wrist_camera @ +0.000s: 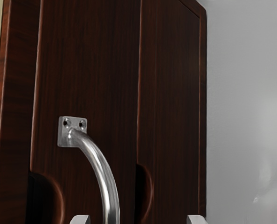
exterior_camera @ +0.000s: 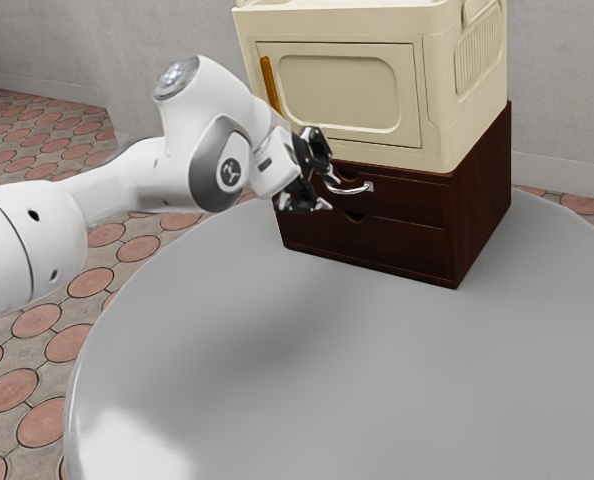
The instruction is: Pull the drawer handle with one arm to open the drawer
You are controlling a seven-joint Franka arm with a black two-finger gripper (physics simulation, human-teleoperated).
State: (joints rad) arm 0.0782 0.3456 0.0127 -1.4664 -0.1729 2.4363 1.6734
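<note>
My gripper (exterior_camera: 327,192) stands open at the front of the dark wooden drawer unit, its two fingers one above the other around the level of the curved silver handle (exterior_camera: 351,190). The handle is on the upper drawer (exterior_camera: 407,200), whose front looks flush with the cabinet; its far end is hidden behind my gripper. In the wrist view, the tips of my gripper (wrist_camera: 138,219) are wide apart, and the handle (wrist_camera: 102,172) runs down between them, nearer one tip and not pinched. Its mounting plate (wrist_camera: 63,135) is bolted to the dark drawer front (wrist_camera: 101,70).
A cream plastic box (exterior_camera: 442,90) with an orange strip (exterior_camera: 269,84) rests on top of the drawer unit. Below the upper drawer is a lower drawer (exterior_camera: 377,243), also flush. The round grey table (exterior_camera: 377,370) extends in front of the unit.
</note>
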